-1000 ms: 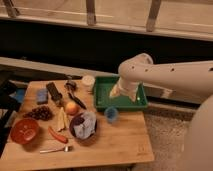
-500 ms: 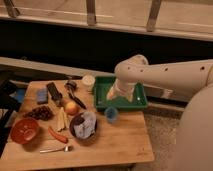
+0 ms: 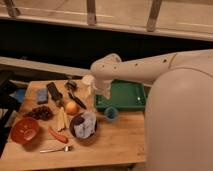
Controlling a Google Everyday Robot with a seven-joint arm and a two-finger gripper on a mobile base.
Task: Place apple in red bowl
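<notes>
The apple (image 3: pixel 72 107), small, round and orange-yellow, sits on the wooden table (image 3: pixel 120 145) near its middle, beside pale yellow slices. The red bowl (image 3: pixel 25 130) stands at the table's front left corner, shallow and with nothing large in it. My white arm reaches in from the right, and my gripper (image 3: pixel 100 92) hangs over the left end of the green tray (image 3: pixel 127 96), to the right of the apple and above it. Nothing shows in the gripper.
A dark brown bowl with bluish-white cloth (image 3: pixel 84 125) sits just right of the apple. A small blue cup (image 3: pixel 111 113) stands in front of the tray. A grape cluster (image 3: pixel 41 113), a red-orange carrot-like piece (image 3: pixel 57 135), a spoon (image 3: pixel 55 149) and dark utensils (image 3: pixel 72 92) lie around.
The arm has swung left, carrying the gripper from over the green tray's middle toward its left end, closer to the apple. The objects on the table have not moved.
</notes>
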